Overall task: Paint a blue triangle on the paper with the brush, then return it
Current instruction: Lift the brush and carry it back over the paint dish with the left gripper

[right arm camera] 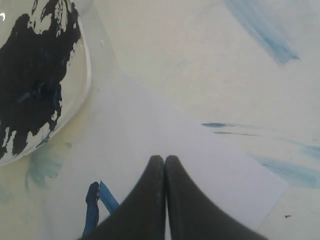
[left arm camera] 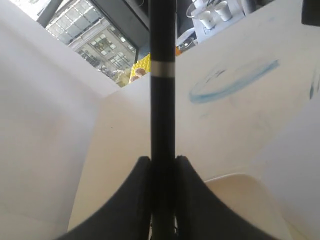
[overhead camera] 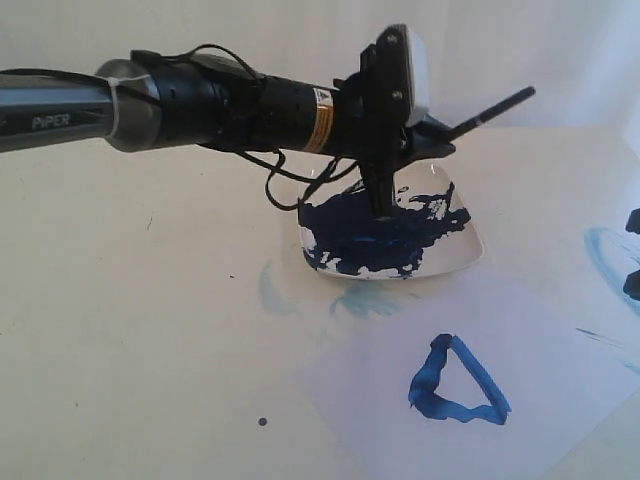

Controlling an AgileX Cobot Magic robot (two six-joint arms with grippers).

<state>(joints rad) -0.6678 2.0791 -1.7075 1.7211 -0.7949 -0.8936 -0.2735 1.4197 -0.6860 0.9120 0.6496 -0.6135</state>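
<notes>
The black-handled brush sticks out up and to the right from my left gripper, which is shut on it above the white plate. Close up, the handle runs straight out between the left gripper's closed jaws; the bristle tip is hidden. The blue triangle lies painted on the pale paper in front of the plate. My right gripper hovers shut and empty over the paper, beside a corner of the triangle.
The plate is smeared with a dark navy paint blotch, which also shows on the plate in the right wrist view. Pale blue smears mark the table, one at the right, and a faint ring farther off.
</notes>
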